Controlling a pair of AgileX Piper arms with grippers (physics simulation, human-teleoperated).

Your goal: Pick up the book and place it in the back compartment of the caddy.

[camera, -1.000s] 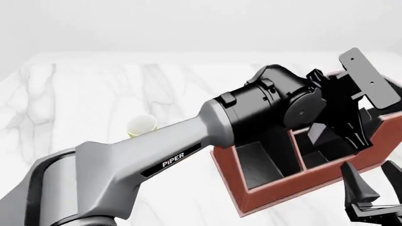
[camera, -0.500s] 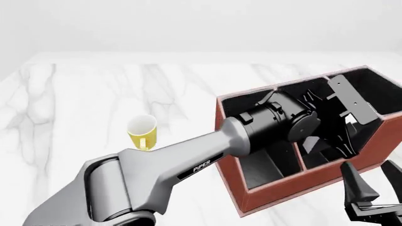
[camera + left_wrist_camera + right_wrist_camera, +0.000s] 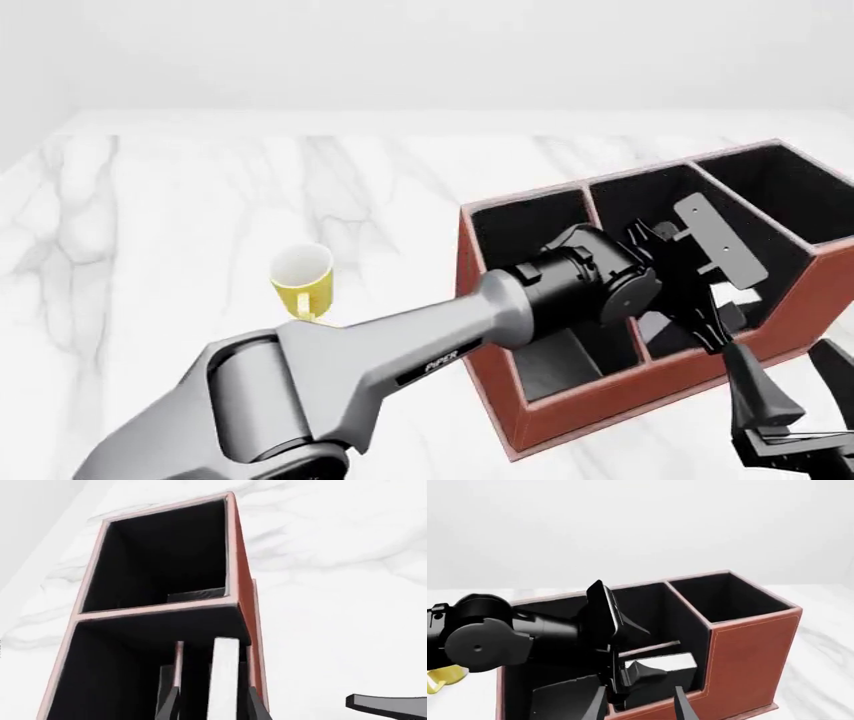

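Note:
My left gripper is open around the book and reaches down into the reddish-brown caddy. In the left wrist view the book's white page edge stands between the fingers. In the right wrist view the book sits low inside the back compartment, the small cell behind the low outer wall, with the left gripper still around it. My right gripper is open and empty, just outside the caddy's near right corner.
A yellow mug stands upright on the white marble table, left of the caddy. The left arm's forearm crosses over the caddy's left wall and long cell. The caddy's far cells hold nothing visible.
The left arm has dropped from above the caddy down into it, carrying the book into the small cell. The right gripper has not moved.

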